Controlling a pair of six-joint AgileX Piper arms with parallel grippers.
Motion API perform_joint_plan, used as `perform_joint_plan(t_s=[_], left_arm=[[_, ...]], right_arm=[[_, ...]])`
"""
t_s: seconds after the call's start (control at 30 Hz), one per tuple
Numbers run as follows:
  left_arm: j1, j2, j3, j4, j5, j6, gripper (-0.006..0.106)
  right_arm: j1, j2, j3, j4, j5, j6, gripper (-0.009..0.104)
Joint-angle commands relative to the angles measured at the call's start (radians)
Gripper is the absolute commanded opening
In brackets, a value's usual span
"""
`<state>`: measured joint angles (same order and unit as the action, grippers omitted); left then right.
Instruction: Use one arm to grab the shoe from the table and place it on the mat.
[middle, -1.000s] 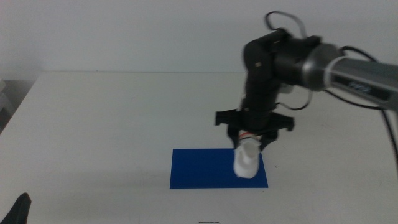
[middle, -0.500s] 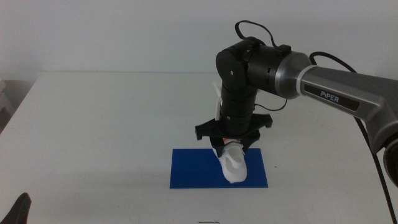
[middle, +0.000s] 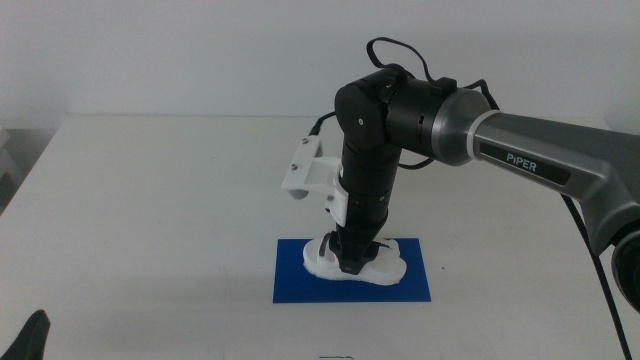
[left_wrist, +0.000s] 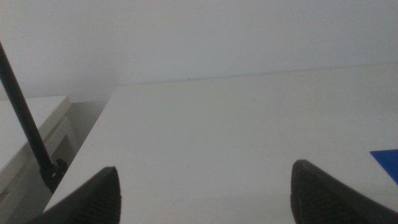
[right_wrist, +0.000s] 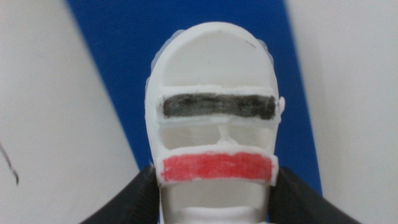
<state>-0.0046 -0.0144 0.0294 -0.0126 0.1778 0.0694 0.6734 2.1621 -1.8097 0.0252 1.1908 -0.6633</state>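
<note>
Now one shoe lies flat on the single blue mat on the white surface, the right pincer pinching its sides from above. Two straps show in the right wrist view, one dark, one red. Meanwhile the left pincer waits spread near the surface's corner.

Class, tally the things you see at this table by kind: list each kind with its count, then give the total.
White sandal-like shoe with dark and red straps: 1
Flat deep-blue rectangular mat: 1
Plain white tabletop: 1
Dark two-jaw grippers: 2, right gripper on the shoe, left gripper waiting at the near left corner
Total: 5
</note>
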Motion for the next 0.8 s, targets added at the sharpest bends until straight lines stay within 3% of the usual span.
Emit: perform_joint_plan(t_s=[0.0, 0.77], left_arm=[[-0.004, -0.019, -0.003, -0.009, -0.083, -0.015, 0.094], [-0.004, -0.019, -0.003, -0.009, -0.083, -0.015, 0.094]], right_arm=[[0.002, -0.062, -0.034, 0.016, 0.005, -0.12, -0.001], [0.002, -0.028, -0.034, 0.002, -0.035, -0.135, -0.001]])
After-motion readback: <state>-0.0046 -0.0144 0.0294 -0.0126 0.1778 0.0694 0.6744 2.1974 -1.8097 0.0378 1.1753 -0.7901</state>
